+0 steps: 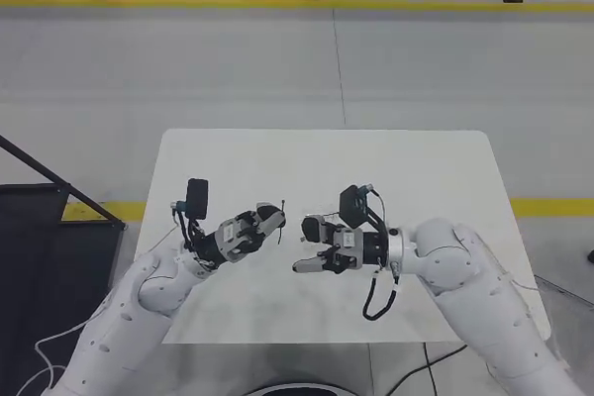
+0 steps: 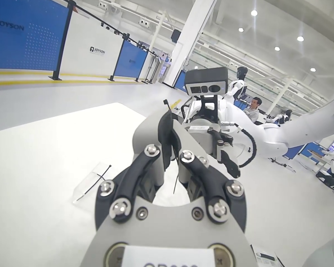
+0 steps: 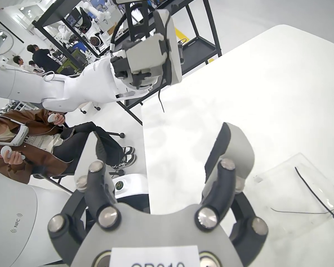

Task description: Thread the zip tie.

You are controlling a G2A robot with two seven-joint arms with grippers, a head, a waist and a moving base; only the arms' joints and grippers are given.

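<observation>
The left gripper (image 1: 265, 220) is the reference here. It hangs above the table (image 1: 426, 168), and its pads are pinched flat on the zip tie (image 2: 166, 102). The tie's head stands up out of one side of the pinch, and its thin tail hangs free out of the other. No loop has been formed, so the threading looks barely begun.

On the table, lower than the left gripper and near it, lies a clear tray (image 3: 284, 168) with spare ties (image 3: 314, 193) in it.

Just to the right of the left gripper, facing it and apart from it, is the right gripper (image 1: 302, 247). Its jaws are spread wide and hold nothing.

The risks lie mostly in the next grasp.
- **Missed grasp:** The tail is slim and unsupported. A wide jaw closing a little off line would probably miss it or knock it sideways.
- **Tie slipping or turning:** A push on the tail could turn the tie within the left gripper's pinch. The head would then swing away from where the tip has to enter. A hard pull could drag the tie out altogether and drop it towards the tray.
- **Fingers colliding:** The two grippers are close together. A careless approach by the right one may strike the left gripper's fingers.
- **Head direction unknown:** It cannot be told which way the head's slot faces, so the tip could be brought to the wrong face.
</observation>
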